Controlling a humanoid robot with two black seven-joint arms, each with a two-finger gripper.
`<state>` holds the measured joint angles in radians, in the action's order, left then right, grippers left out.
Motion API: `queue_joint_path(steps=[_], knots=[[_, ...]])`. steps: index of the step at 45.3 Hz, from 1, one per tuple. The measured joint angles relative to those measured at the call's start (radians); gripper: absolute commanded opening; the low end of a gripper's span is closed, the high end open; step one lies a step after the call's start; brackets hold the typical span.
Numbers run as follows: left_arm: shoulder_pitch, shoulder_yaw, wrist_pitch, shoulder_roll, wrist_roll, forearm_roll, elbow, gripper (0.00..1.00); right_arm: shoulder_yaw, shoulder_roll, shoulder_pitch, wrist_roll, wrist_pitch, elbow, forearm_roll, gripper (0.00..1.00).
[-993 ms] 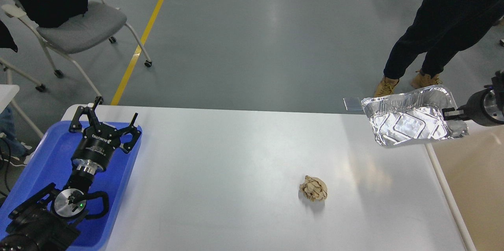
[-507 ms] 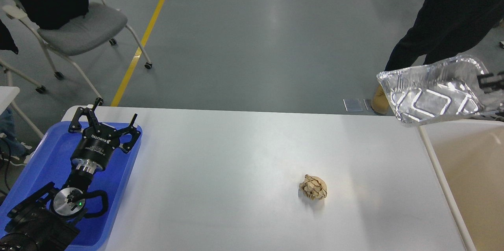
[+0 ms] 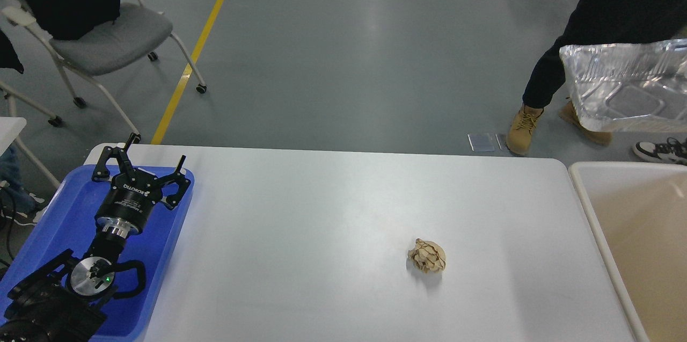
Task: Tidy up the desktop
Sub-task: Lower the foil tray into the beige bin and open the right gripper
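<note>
The white desktop (image 3: 322, 213) fills the lower part of the head view. A crumpled brown paper ball (image 3: 427, 256) lies on it, right of centre. A crinkled aluminium foil tray (image 3: 628, 87) hangs in the air at the right edge, above the floor and beyond the desktop's far right corner. What holds it is outside the view, and my right gripper does not show. My left gripper (image 3: 144, 160) is open and empty, hovering over the far end of the blue plastic tray (image 3: 48, 224) at the desktop's left end.
A beige rectangular bin (image 3: 644, 234) stands against the desktop's right edge. A person (image 3: 596, 25) in dark trousers and tan boots stands on the floor behind the right corner. A grey wheeled chair (image 3: 102, 41) stands at the far left.
The foil tray has moved up and to the right, from over the desktop's right corner to the view's edge. My right gripper has left the view. My left arm has barely moved.
</note>
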<state>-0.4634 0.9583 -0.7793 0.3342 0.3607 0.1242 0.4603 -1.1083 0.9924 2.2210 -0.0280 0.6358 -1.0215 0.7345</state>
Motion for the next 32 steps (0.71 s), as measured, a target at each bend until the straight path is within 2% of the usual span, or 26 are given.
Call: queue_joint_path(steps=[7, 14, 23, 32], knots=[[0.001, 0.000, 0.000, 0.001, 0.000, 0.000, 0.000, 0.99, 0.039, 0.041, -0.078, 0.041, -0.122, 0.089, -0.156, 0.00], [0.001, 0.000, 0.000, 0.001, 0.000, 0.000, 0.000, 0.99, 0.079, 0.062, -0.215, 0.071, -0.312, 0.151, -0.346, 0.00], [0.001, 0.000, 0.000, 0.002, 0.000, 0.000, 0.000, 0.99, 0.126, 0.048, -0.433, 0.088, -0.557, 0.201, -0.584, 0.00], [0.000, 0.000, 0.000, 0.002, 0.000, 0.000, 0.000, 0.99, 0.252, -0.016, -0.715, 0.094, -0.713, 0.297, -0.755, 0.00]])
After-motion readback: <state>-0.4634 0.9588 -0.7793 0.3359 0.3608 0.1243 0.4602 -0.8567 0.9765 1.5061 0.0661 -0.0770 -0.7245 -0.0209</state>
